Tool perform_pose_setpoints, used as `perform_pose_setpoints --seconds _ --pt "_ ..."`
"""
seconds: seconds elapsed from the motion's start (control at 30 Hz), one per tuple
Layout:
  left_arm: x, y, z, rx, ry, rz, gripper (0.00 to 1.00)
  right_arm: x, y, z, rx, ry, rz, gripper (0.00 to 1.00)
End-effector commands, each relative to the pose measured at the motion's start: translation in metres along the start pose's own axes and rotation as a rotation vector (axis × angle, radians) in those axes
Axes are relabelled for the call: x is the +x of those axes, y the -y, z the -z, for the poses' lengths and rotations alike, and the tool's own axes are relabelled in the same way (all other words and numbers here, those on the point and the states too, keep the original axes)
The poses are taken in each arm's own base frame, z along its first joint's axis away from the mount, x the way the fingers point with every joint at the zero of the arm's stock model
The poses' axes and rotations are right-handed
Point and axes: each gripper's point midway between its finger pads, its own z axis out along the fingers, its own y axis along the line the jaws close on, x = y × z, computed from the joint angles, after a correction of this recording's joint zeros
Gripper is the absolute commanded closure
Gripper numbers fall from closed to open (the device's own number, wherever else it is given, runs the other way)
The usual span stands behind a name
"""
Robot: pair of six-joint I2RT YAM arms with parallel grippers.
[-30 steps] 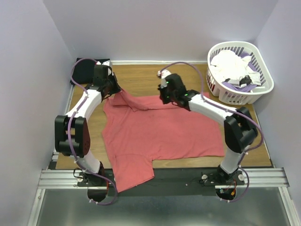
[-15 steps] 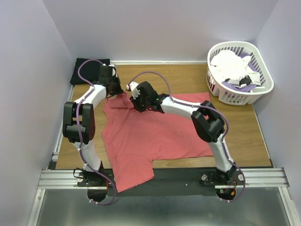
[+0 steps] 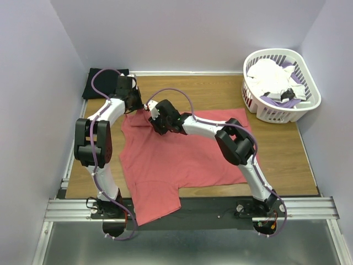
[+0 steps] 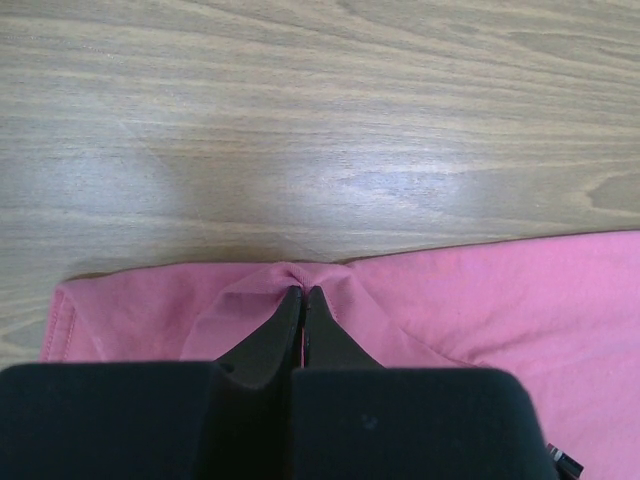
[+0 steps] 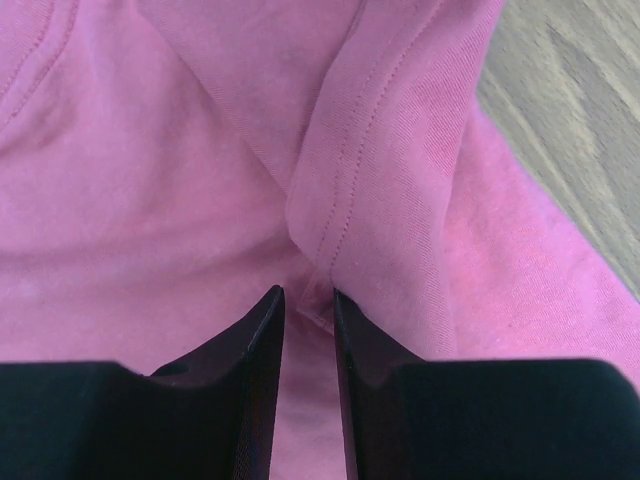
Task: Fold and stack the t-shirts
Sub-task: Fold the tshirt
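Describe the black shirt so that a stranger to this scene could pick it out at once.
Find the wooden table and go to its far left corner, against the back wall. The black shirt lies there as a compact dark patch. Unlike the coral-red shirt spread across the table's middle, it is black and folded small.

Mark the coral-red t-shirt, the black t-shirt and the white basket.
coral-red t-shirt (image 3: 182, 157), top view, middle of its body
black t-shirt (image 3: 103, 84), top view, bare cloth at far left
white basket (image 3: 270, 114), top view, near slatted wall
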Motion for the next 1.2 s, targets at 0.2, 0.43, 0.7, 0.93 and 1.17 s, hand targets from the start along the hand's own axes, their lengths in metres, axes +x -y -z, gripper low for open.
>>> perform_pose_setpoints --seconds 0.2,0.43,0.7,0.93,1.17 --pt "-0.008 -0.004 0.002 -0.022 0.018 -0.014 1.0 0.015 0.009 -0.013 0.067 -0.036 0.015 0.75" --pt "-0.013 -0.005 0.006 -0.027 0.03 -0.017 1.0 0.008 0.005 -0.005 0.046 -0.02 0.013 0.99" --pt "-0.015 -0.002 0.033 -0.039 0.069 0.003 1.0 -0.02 -0.009 0.036 -0.018 0.042 0.013 0.99" --pt "0.017 -0.007 0.064 -0.041 0.06 0.062 1.0 -0.008 -0.028 0.062 -0.114 0.014 0.025 0.99" --pt "0.061 -0.011 0.092 -0.027 0.024 0.11 1.0 0.011 -0.044 0.078 -0.195 -0.021 0.025 0.99"
